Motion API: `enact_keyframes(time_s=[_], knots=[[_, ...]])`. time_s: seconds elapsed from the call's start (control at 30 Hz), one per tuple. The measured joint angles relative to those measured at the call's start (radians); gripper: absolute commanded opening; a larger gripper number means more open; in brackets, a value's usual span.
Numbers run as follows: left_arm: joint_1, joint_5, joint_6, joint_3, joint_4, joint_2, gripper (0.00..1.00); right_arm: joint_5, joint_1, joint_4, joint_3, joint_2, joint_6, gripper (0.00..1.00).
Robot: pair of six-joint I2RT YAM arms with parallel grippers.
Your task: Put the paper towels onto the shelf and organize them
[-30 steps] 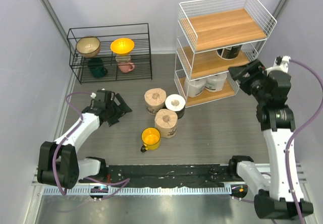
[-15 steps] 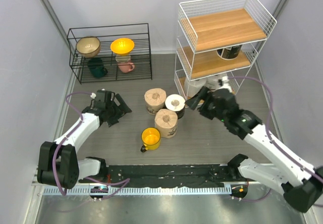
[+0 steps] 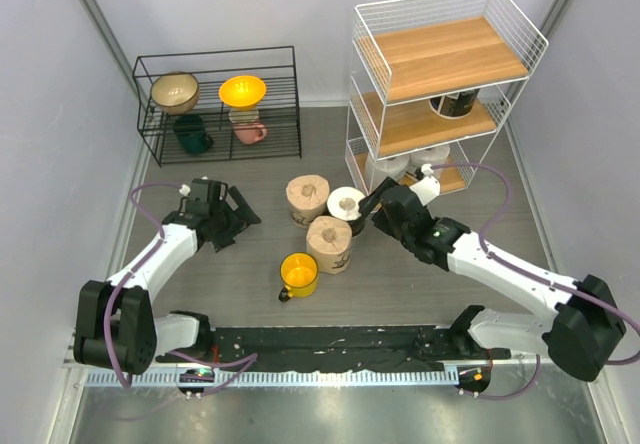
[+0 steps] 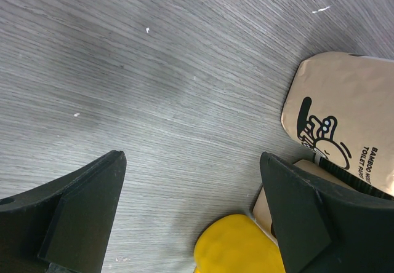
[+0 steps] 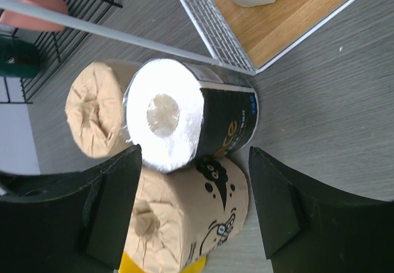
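On my feed the shelf (image 3: 450,56), white wire with three pale wooden boards, carries a dark-wrapped roll (image 3: 458,102) on its middle board and two white rolls (image 3: 385,171) on the bottom one. Three more paper towels stand on end on the grey, wood-grained counter (image 3: 430,274), touching in a cluster: two soft tan rolls (image 3: 307,198) with black cartoon print and a white roll (image 3: 347,205) in glossy dark wrap, all fat cylinders with hollow cores. A yellow mug (image 3: 299,274) sits just beside the nearer tan one. The low black wire rack (image 3: 275,94) holds two bowls and two mugs. My right end effector (image 5: 196,162) hangs open close by the white roll, gripping nothing; my left end effector (image 4: 192,156) is open too, over the counter.
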Motion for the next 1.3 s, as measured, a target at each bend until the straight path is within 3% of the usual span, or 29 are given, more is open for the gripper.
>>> enact_keyframes(time_s=[0.7, 0.93, 1.23, 1.3], knots=[[0.0, 0.009, 0.0, 0.0, 0.005, 0.023, 0.96, 0.092, 0.024, 0.173, 0.001, 0.252, 0.051, 0.71], [0.0, 0.01, 0.0, 0.0, 0.009, 0.028, 0.95, 0.095, 0.024, 0.201, 0.002, 0.305, 0.055, 0.65], [0.0, 0.012, 0.0, 0.0, 0.009, 0.03, 0.96, 0.093, 0.024, 0.235, 0.02, 0.341, 0.061, 0.39], [0.0, 0.012, 0.0, 0.0, 0.009, 0.03, 0.96, 0.092, 0.024, 0.229, 0.02, 0.335, 0.061, 0.29]])
